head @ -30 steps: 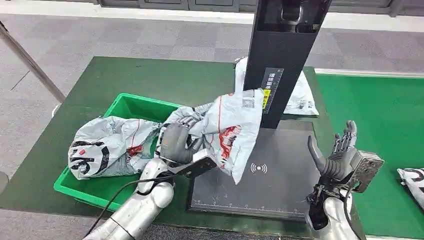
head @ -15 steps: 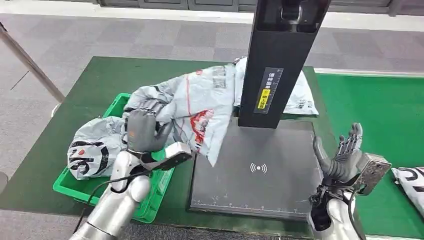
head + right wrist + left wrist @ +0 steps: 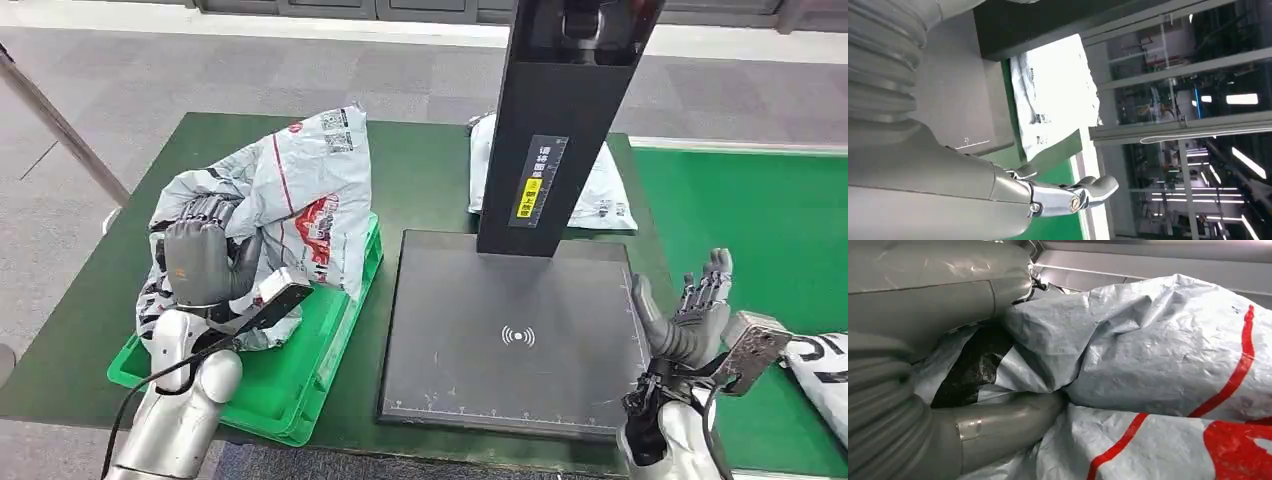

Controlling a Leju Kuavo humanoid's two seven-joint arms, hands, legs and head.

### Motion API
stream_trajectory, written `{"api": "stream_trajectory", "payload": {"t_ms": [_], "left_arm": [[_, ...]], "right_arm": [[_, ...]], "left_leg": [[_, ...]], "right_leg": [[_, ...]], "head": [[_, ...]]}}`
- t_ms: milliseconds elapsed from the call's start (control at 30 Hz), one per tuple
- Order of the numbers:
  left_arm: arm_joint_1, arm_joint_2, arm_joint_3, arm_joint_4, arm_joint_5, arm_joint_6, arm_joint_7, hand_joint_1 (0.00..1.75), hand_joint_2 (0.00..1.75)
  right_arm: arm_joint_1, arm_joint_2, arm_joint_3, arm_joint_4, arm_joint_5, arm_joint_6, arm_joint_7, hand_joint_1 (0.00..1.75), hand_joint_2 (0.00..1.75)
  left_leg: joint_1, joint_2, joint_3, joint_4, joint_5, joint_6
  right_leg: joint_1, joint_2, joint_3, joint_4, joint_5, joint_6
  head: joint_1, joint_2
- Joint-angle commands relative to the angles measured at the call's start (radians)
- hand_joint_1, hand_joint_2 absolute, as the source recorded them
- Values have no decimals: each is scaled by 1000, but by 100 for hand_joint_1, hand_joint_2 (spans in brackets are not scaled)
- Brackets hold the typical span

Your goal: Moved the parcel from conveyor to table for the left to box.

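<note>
Two hands share the work, and they stand well apart. The left hand (image 3: pixel 200 262) has its fingers closed around a bunch of the grey plastic parcel (image 3: pixel 300 205), a courier bag with red print. It holds the bag up by the gathered edge so the rest hangs free beside and beyond the hand, over the green bin (image 3: pixel 300 375). That carry looks meant to keep the slack bag off the rim until it is above the opening; the parcel seems not yet let go. In the left wrist view the crumpled film is pressed tight against the thumb (image 3: pixel 1008 415), so the hold looks firm.

Under the hand, already in the bin, lies a second grey bag (image 3: pixel 160 300), largely hidden by the held one.

The right hand (image 3: pixel 685 315) is held upright with fingers spread and nothing in it, beside the right edge of the dark scanner base plate (image 3: pixel 515 330), probably waiting. Just beyond it on the green conveyor (image 3: pixel 790 230) lies another parcel (image 3: pixel 825 365), partly cut off by the frame.

Between the hands rises the black scanner column (image 3: pixel 560 120), with a white mailer (image 3: pixel 600 190) behind it. The column is no obstacle to the drop; the bin's near rim and the bag already inside are what the hanging parcel could snag on.
</note>
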Motion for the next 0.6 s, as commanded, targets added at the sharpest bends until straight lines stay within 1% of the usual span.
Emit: {"api": "stream_trajectory", "payload": {"t_ms": [33,67,100,133,233,367,467,600], "left_arm": [[25,108,124,270,-376,-340,412,0,175],[-19,102,126,385,-347,-320,355,0,175],[-39,96,119,410,-324,-363,314,0,175],[-46,93,113,406,-313,-382,304,0,175],[-70,112,70,411,-275,-462,265,0,175],[-90,136,49,450,-181,-507,226,0,175],[-91,137,45,451,-181,-508,226,0,175],[-91,137,45,451,-181,-508,226,0,175]], "right_arm": [[7,-4,-58,0,-5,18,43,0,175],[2,0,-62,-2,-3,26,48,0,175],[-6,3,-64,5,1,35,53,0,175],[-10,4,-66,9,4,40,55,0,175],[-15,2,-68,17,10,52,61,0,175],[-13,0,-75,19,11,59,64,0,175],[-13,-1,-76,19,11,60,65,0,175],[-13,-1,-76,19,11,60,65,0,175]], "left_leg": [[-1,3,4,-3,0,0],[0,6,8,-7,1,-1],[-1,2,6,-5,1,0],[-1,3,8,-6,1,-1],[1,7,2,-1,-1,-3],[2,6,4,-3,0,-3],[1,8,4,-2,0,-3],[2,8,5,-3,0,-3]], "right_leg": [[-1,2,3,-2,0,-1],[0,4,5,-5,2,-2],[-1,0,5,-3,0,-1],[0,1,6,-4,1,-2],[2,5,-2,0,2,-4],[2,3,1,-2,2,-4],[2,5,0,0,2,-4],[2,6,1,-2,3,-5]], "head": [[0,0],[0,0],[1,0],[0,0],[0,0],[0,0],[0,0],[0,0]]}}
